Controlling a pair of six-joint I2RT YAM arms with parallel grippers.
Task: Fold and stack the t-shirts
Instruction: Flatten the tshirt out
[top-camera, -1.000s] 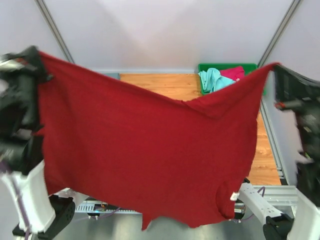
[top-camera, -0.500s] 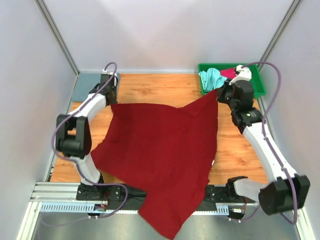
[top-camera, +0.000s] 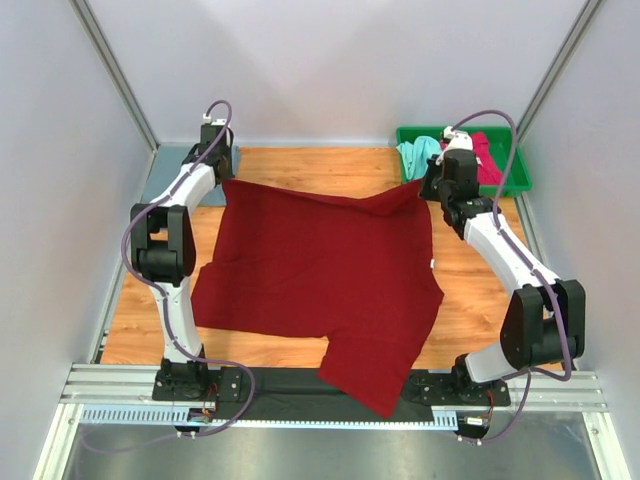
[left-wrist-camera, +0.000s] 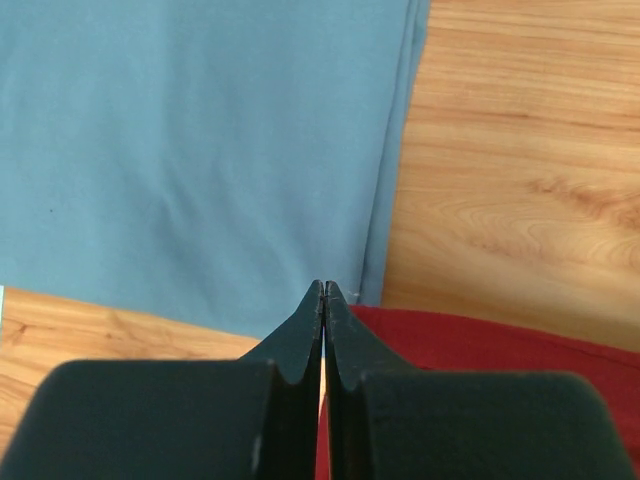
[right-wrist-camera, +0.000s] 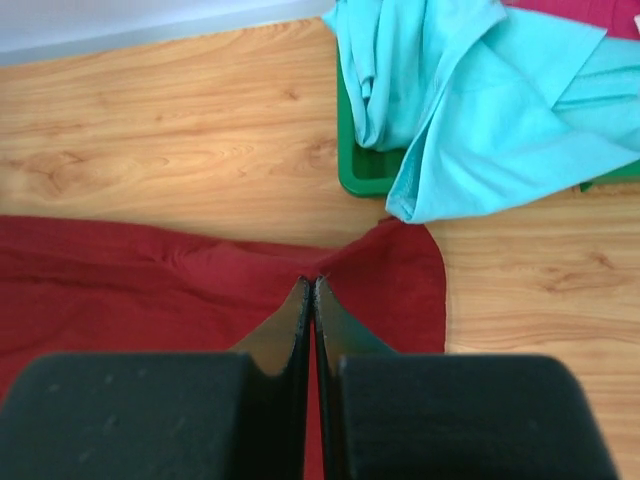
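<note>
Judging by wrist views, left tool (left-wrist-camera: 322, 289), right tool (right-wrist-camera: 311, 284) pinch dark-red t-shirt (top-camera: 320, 270).

L fingers (left-wrist-camera: 300, 335) pinched, R fingers (right-wrist-camera: 285, 325) pinched, both reaching far fwd

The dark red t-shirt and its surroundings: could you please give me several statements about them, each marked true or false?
1. The dark red t-shirt lies spread out, unfolded, on the table. True.
2. The left tool is wide open. False: it is shut at that shirt's far corner.
3. The mint green t-shirt hangs over the green tray rim. True.
4. The slate grey-blue t-shirt lies in the tray. False: it lies on the table beside the left tool.
</note>
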